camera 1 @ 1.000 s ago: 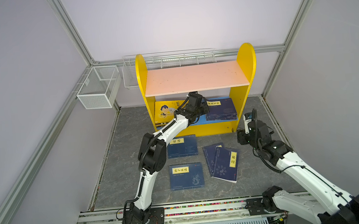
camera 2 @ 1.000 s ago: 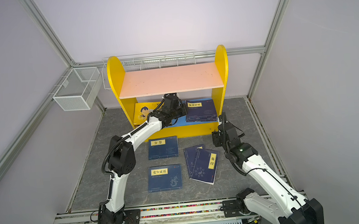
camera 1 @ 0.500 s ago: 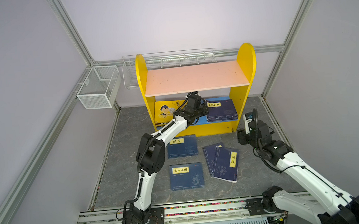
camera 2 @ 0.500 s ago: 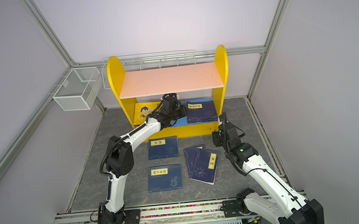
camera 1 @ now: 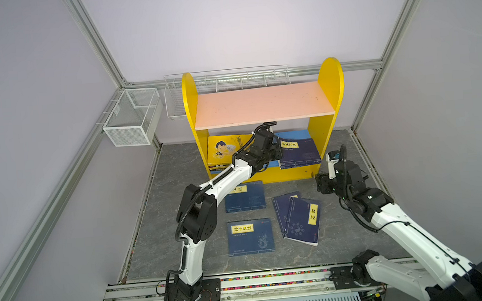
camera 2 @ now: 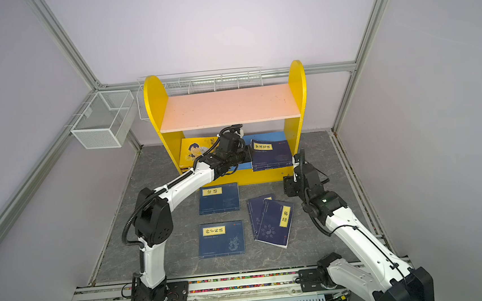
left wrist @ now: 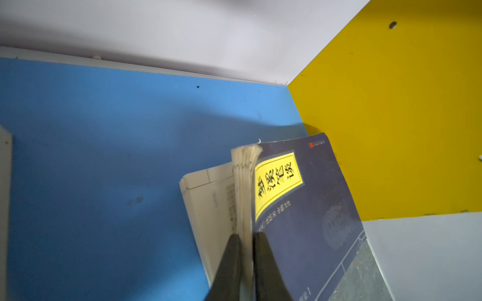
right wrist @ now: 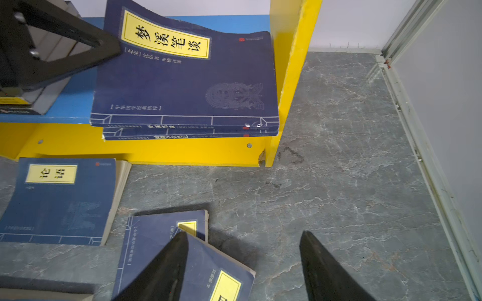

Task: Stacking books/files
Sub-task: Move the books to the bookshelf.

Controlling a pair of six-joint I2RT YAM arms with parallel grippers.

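1. Grey marble-patterned floor (camera 1: pixel 177 174): it spreads under both pincers, and four navy paperbacks lie flat on it.
2. Yellow bookcase (camera 1: pixel 262 105) with a pink top board and a blue lower board: the left pincer (left wrist: pixel 246 234) reaches in beneath the pink board. The right pincer (right wrist: pixel 243 232) hangs just outside the front of the right-hand post.
3. White mesh basket (camera 1: pixel 131 118): on the wall, well away to the left of the left pincer.
4. 梦溪笔谈 book (right wrist: pixel 182 78): navy, with the title in black on a yellow label and a finer line below that opens with [北宋]. It tops two more navy volumes on the blue board. The left pincer is clamped on its raised corner, and the cover and a wad of pages fill the narrow gap between the fingers (left wrist: pixel 229 260).
5. Yellow cartoon-boy book (camera 1: pixel 222 151): on the blue board at the left pincer's other side, atop dark-spined books. Its title is unreadable.
6. 孙子兵法 book (camera 1: pixel 249 237): on the floor, well behind the left pincer, near that arm's elbow.
7. 论语 book (right wrist: pixel 57 198): on the floor just in front of the bookcase, under the left forearm and left of the right pincer.
8. 易经 book (camera 1: pixel 302 221): askew over another navy book (camera 1: pixel 280 202), just back and left of the right pincer, whose jaws gape wide over bare floor.
9. Red seal mark (right wrist: pixel 241 39): at the 梦溪笔谈 cover's corner farthest from the left pincer. The lettering beside it is too small to read.
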